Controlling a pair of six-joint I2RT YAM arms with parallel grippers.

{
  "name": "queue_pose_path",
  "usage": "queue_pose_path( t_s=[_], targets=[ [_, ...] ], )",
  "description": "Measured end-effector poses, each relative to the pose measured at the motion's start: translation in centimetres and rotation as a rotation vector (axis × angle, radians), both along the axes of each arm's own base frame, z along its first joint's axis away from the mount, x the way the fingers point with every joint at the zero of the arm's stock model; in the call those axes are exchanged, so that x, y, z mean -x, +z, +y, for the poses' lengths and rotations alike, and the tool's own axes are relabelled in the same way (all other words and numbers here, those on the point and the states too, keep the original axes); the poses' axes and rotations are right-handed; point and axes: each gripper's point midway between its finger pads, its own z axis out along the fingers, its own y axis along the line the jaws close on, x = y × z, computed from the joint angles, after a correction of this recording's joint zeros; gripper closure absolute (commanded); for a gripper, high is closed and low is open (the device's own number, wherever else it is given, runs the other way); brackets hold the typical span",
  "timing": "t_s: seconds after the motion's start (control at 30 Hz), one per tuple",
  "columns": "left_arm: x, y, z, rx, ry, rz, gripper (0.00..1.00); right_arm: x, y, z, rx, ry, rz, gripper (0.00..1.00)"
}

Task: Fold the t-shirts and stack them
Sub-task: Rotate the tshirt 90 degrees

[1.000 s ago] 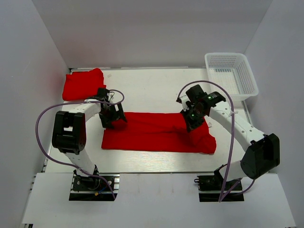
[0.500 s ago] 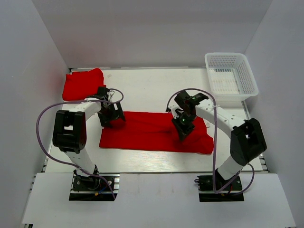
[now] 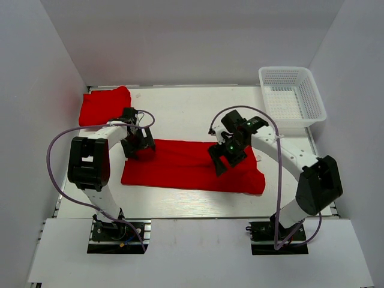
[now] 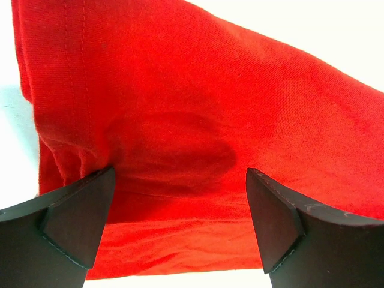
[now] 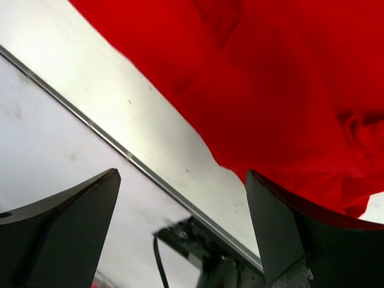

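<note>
One red t-shirt (image 3: 180, 171) lies spread across the middle of the surface (image 3: 180, 108) and a folded t-shirt (image 3: 103, 105) sits at its far left corner, while the left claw (image 3: 137, 145) and the right claw (image 3: 219, 158) both hang released, jaws wide, over the spread cloth.

Over in the far right corner stands a white plastic mesh basket (image 3: 292, 96), rectangular with flared sides, upright, its far end close to the back wall and its right side near the side wall. It rests on a flat white tabletop (image 3: 186, 111), which is edged along the near side by a thin silver metal strip (image 3: 180, 214). Plain white panel walls (image 3: 180, 42) close the space in at the back and on both sides.
</note>
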Motion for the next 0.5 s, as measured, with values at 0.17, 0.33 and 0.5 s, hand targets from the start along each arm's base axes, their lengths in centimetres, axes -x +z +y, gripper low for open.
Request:
queue_pose_path(
  t_s=[0.17,0.33,0.5],
  targets=[
    [0.0,0.0,0.2,-0.011,0.004,-0.001,0.00,-2.1,1.5,1.7,-0.089,-0.089,-0.087,0.10],
    [-0.1,-0.1,0.3,-0.015,0.006,-0.002,0.00,-4.6,0.3,2.9,-0.160,-0.231,-0.122,0.10],
    [-0.1,-0.1,0.4,-0.023,0.012,-0.003,0.00,-5.5,-2.8,1.5,-0.155,-0.382,-0.089,0.10]
  ],
)
